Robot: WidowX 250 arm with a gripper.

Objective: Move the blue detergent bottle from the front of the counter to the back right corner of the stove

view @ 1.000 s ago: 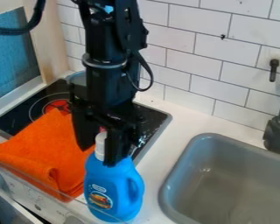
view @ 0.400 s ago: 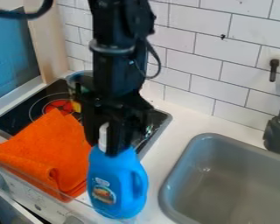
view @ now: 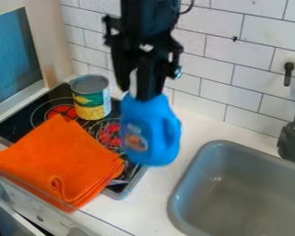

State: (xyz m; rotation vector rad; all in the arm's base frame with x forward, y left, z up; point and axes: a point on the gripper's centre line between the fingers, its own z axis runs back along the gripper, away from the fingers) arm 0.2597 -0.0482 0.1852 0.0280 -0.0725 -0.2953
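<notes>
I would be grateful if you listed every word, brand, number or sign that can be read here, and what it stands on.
No text can be read.
Blue plastic bottle: label print too blurred.
Metal can with green and yellow label: print too small.
White stove front panel: any markings too small.

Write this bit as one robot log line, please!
gripper: holds blue bottle by its neck | blue bottle: in the air | orange cloth, can: on stove

- Black, chunky arm [view: 151, 20] above the black, jagged-edged two-finger gripper [view: 137, 87]
- Thin, black, curved cable [view: 190, 7] above the gripper
- Small, round, shiny silvery part [view: 177, 72] on the gripper's side
</notes>
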